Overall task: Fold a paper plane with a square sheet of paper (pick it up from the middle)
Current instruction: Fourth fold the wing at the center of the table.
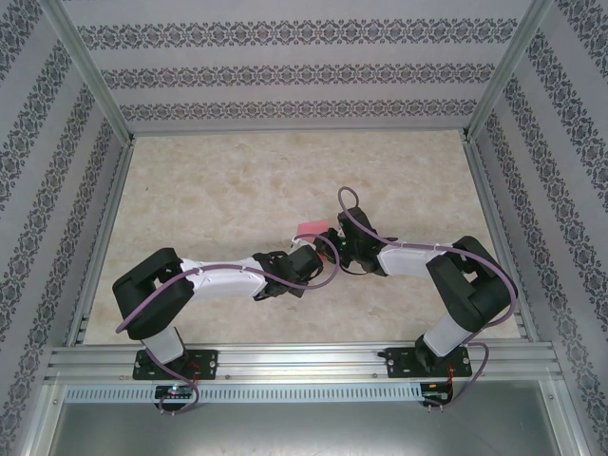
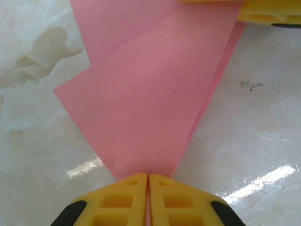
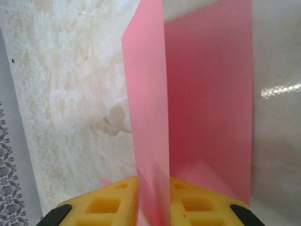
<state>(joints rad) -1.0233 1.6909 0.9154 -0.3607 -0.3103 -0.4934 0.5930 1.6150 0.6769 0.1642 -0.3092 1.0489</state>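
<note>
**While the left gripper pinches, pink paper sits folded mid-table**

Where the two arms bend in toward each other, the paper [image 1: 312, 228] shows from above as a small pink patch near the middle of the table [image 1: 237, 180], just beyond the two wrists. A purple cable loops along each arm, and patterned walls [image 1: 285, 76] close in the table on three sides.

Seen from its own wrist, the left gripper [image 2: 148, 182] has its yellow fingers pressed together on the paper's narrow pointed end. Only a thin pink line shows in the slit between the tips. From that point the paper widens away from the camera. An upper layer lies across it with a slanted edge running up to the right. A lower layer peeks out along the right side and at the top left. One sharp corner juts out to the left over the marbled surface. At the top right of this view, a yellow finger of the right gripper [image 3: 153, 188] meets the paper's far edge.

From the right wrist, the fingers stand slightly apart, and folded paper fills the gap between them, but this gripper is not pinching the paper. One flap rises on edge straight out from the tips. A broader pink panel spreads to its right, lying flatter. A small triangular layer shows near the right finger.

Whether the paper's underside touches the table or hangs just above it cannot be told.
</note>
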